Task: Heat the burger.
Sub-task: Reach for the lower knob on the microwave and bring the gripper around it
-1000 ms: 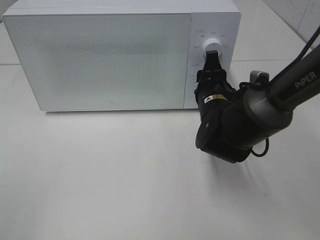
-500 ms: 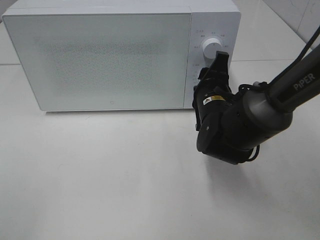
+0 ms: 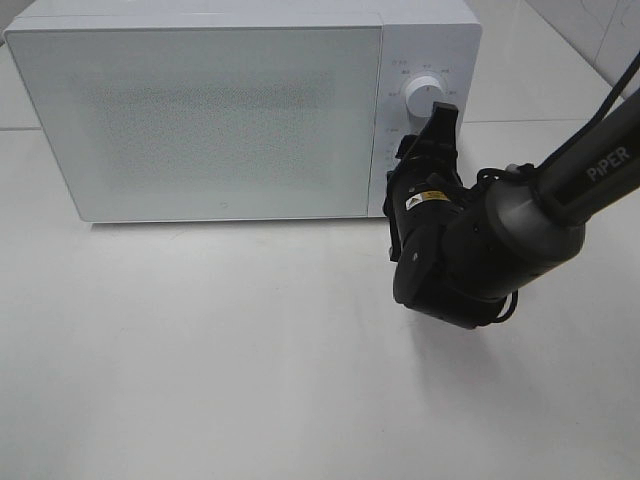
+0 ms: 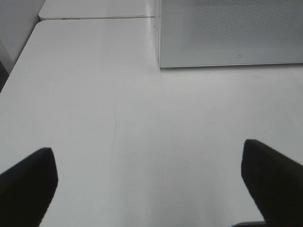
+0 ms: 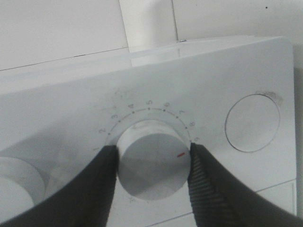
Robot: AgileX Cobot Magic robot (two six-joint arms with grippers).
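R gripper was clamped on the microwave's numbered dial, one finger each side. L gripper hung w/ jaws spread wide over the counter. Microwave was shut; burger not visible in any view, position unknown.

Microwave casing: smooth white plastic, satin finish. Door panel: frosted, with a fine speckled dot pattern. Dial: white plastic, matt face, smooth rim. Right claw: 2 fingers in matt black, finely ribbed inner pads. Surface: white, smooth, faintly glossy.
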